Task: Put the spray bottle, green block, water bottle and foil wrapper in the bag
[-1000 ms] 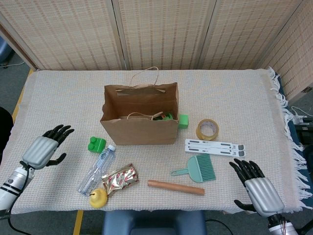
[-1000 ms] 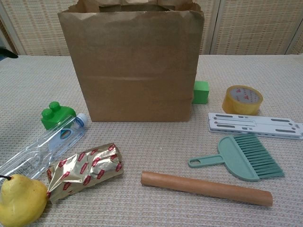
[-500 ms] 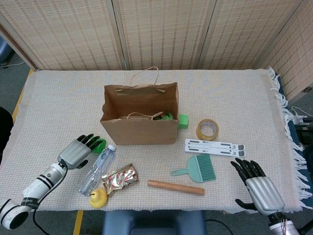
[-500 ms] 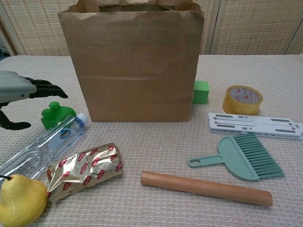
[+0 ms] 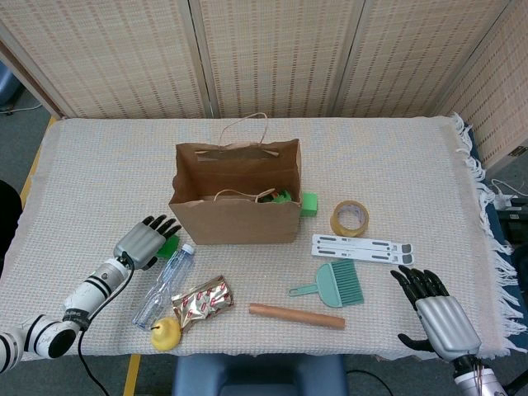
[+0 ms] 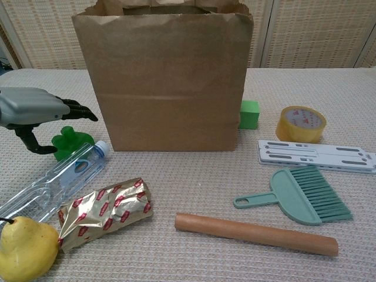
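The brown paper bag stands open mid-table, with something green showing inside it. My left hand hovers open over the studded green block, fingers spread toward the bag and thumb hanging beside the block. The clear water bottle lies just in front of the block. Beside the bottle lies the foil wrapper. My right hand rests open near the table's front right corner.
A green cube sits by the bag's right side. Tape roll, white slotted stand, teal brush and wooden rolling pin lie to the right and front. A yellow pear touches the foil wrapper.
My left hand has swung in from the table's left edge toward the bag and now hangs over the studded green block. The right hand has barely moved.
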Controlling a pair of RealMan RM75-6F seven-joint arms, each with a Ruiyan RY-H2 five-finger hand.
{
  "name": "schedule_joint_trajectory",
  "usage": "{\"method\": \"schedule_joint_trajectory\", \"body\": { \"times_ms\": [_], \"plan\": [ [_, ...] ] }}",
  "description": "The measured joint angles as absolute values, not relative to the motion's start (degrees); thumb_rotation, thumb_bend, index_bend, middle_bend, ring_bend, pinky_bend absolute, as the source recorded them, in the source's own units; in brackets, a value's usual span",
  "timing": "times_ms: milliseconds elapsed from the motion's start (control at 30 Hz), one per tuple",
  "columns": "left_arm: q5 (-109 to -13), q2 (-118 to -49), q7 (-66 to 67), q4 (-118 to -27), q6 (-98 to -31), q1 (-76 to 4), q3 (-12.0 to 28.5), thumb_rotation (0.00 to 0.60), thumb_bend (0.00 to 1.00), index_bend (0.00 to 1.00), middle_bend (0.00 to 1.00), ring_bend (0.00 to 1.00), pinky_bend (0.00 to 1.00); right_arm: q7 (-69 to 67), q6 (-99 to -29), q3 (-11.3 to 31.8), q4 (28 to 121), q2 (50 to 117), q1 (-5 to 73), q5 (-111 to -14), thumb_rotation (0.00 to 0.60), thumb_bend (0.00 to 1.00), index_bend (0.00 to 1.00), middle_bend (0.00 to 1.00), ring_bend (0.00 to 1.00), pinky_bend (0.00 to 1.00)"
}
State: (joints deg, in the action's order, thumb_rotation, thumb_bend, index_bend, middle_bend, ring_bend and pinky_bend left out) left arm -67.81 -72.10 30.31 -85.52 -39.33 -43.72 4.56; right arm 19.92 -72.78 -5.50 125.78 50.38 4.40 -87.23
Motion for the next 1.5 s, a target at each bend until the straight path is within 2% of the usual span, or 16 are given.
{"method": "schedule_joint_trajectory", "body": {
  "times_ms": [300,533,567,633,700,800,900,1167,1300,1400,1500],
  "plan": [
    [-58.05,-73.08,38.56,-85.27,-37.10,-48.03,1.65,0.600,0.37,0.00,0.00,0.00,0.15,19.86,-72.05,-5.17,125.78,50.41,5.04,-85.54,0.600,0.06,0.00,0.00,0.00,0.00],
    [-54.61,-74.94,41.41,-84.71,-37.76,-50.20,-1.13,0.600,0.38,0.01,0.00,0.00,0.20,19.74,-72.19,-5.09,125.86,50.43,5.15,-85.23,0.600,0.06,0.00,0.00,0.00,0.00],
    [-54.65,-75.20,41.38,-84.62,-38.09,-50.23,-1.24,0.600,0.39,0.05,0.03,0.03,0.24,19.79,-72.08,-5.09,125.85,50.47,5.22,-85.11,0.600,0.06,0.00,0.00,0.00,0.00],
    [-55.26,-75.89,40.81,-84.34,-39.11,-50.06,-1.31,0.600,0.46,0.22,0.16,0.13,0.37,19.87,-71.95,-5.11,125.84,50.51,5.31,-84.95,0.600,0.06,0.00,0.00,0.00,0.00],
    [-56.45,-76.46,39.73,-83.99,-39.99,-49.73,-1.30,0.600,0.55,0.44,0.37,0.31,0.53,19.90,-71.93,-5.14,125.88,50.51,5.36,-84.93,0.600,0.06,0.00,0.00,0.00,0.00],
    [-59.58,-77.33,37.62,-82.87,-41.69,-48.96,-1.38,0.600,0.60,0.56,0.53,0.46,0.66,19.82,-72.01,-5.20,125.97,50.46,5.36,-85.01,0.600,0.06,0.00,0.00,0.00,0.00],
    [-62.66,-77.84,34.76,-81.50,-43.47,-48.03,-1.43,0.600,0.61,0.61,0.62,0.53,0.73,19.73,-72.05,-5.28,126.03,50.40,5.37,-85.16,0.600,0.06,0.00,0.00,0.00,0.00],
    [-65.05,-75.07,30.68,-80.65,-47.70,-45.95,-0.56,0.600,0.61,0.63,0.63,0.55,0.75,19.40,-72.37,-5.59,126.33,50.18,5.23,-86.05,0.600,0.06,0.00,0.00,0.00,0.00],
    [-64.24,-74.22,29.14,-80.45,-52.92,-43.87,1.19,0.600,0.61,0.64,0.63,0.55,0.74,19.40,-72.51,-5.75,126.49,50.10,5.13,-86.41,0.600,0.06,0.00,0.00,0.00,0.00],
    [-61.09,-74.79,27.86,-80.47,-59.27,-41.57,4.21,0.600,0.61,0.63,0.63,0.55,0.74,19.28,-72.73,-6.06,126.53,49.97,4.91,-87.25,0.600,0.06,0.00,0.00,0.00,0.00],
    [-55.19,-75.78,24.76,-81.52,-66.39,-39.27,9.90,0.600,0.63,0.63,0.63,0.55,0.72,19.10,-72.93,-6.38,126.65,49.84,4.71,-88.15,0.600,0.06,0.00,0.00,0.00,0.00]
  ]
}}
